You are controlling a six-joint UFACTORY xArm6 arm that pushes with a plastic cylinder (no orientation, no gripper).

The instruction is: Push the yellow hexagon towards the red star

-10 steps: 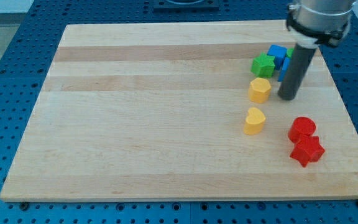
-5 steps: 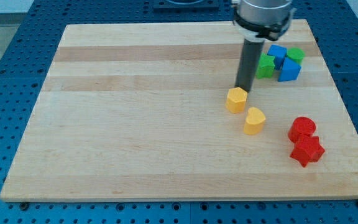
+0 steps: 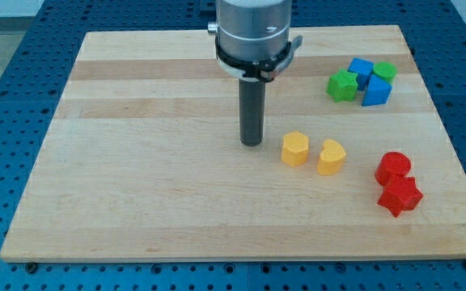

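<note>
The yellow hexagon [image 3: 295,149] lies right of the board's middle. A yellow heart-shaped block [image 3: 331,157] sits just to its right, a small gap between them. The red star [image 3: 400,196] lies near the board's lower right, touching a red round block [image 3: 393,167] above it. My tip [image 3: 252,142] rests on the board just left of the yellow hexagon, slightly above its middle, a short gap apart.
A cluster of two green blocks [image 3: 343,85] [image 3: 385,71] and two blue blocks [image 3: 362,69] [image 3: 376,91] sits at the upper right of the wooden board [image 3: 136,162]. Blue pegboard surrounds the board.
My tip swept from the right of the yellow blocks to their left. The yellow hexagon moved left and down, ending beside the yellow heart. The other blocks stayed put.
</note>
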